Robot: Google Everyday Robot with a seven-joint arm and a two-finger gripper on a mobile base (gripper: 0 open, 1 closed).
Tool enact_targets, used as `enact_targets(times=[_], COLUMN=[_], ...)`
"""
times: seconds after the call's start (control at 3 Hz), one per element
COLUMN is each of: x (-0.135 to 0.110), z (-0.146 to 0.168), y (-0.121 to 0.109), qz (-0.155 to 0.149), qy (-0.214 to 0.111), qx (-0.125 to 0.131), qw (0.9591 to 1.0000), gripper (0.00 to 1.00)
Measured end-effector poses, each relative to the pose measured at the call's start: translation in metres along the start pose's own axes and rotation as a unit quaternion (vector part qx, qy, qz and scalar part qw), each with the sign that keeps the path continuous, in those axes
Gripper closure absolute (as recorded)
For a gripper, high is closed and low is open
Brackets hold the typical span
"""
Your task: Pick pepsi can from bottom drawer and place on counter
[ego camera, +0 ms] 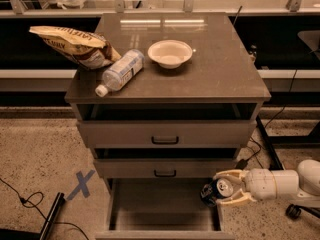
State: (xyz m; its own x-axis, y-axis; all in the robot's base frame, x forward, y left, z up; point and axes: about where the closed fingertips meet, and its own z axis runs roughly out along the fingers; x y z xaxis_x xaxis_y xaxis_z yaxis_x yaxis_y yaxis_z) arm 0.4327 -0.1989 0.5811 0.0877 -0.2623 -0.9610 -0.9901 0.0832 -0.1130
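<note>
Pepsi can sits between the two pale fingers of our gripper, and the jaws are closed on it, one finger above the can and one below as we see it. The can lies tilted, its silver top turned up and towards the wrist, its dark blue body pointing away from the jaws to the left. We cannot tell whether its far end touches anything.

Just left of the jaws and a little below them lies the bottom drawer, pulled out, its flat inside bare; the can overlaps the drawer's right wall. Behind the jaws, to the right, the white arm runs out of view.

Above the jaws are the two upper drawers, the middle one nearest and the top one over it, each with a black handle. Well above the jaws is the counter. On it, up and to the left of the jaws, stands a white bowl; farther left a clear plastic bottle lies on its side, touching a crumpled chip bag. Far left of the jaws, on the speckled floor, is a blue tape cross.
</note>
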Motion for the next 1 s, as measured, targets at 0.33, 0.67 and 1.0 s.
enact_targets(times=[0.33, 0.67, 1.0], x=[0.0, -0.022, -0.07], z=[0.0, 0.006, 0.009], y=[0.0, 0.005, 0.018], qz=[0.0, -0.021, -0.06], qy=[0.0, 0.049, 0.116], qx=[0.0, -0.023, -0.053], qw=[1.0, 0.9983, 0.9901], gripper=[1.0, 1.0, 1.0])
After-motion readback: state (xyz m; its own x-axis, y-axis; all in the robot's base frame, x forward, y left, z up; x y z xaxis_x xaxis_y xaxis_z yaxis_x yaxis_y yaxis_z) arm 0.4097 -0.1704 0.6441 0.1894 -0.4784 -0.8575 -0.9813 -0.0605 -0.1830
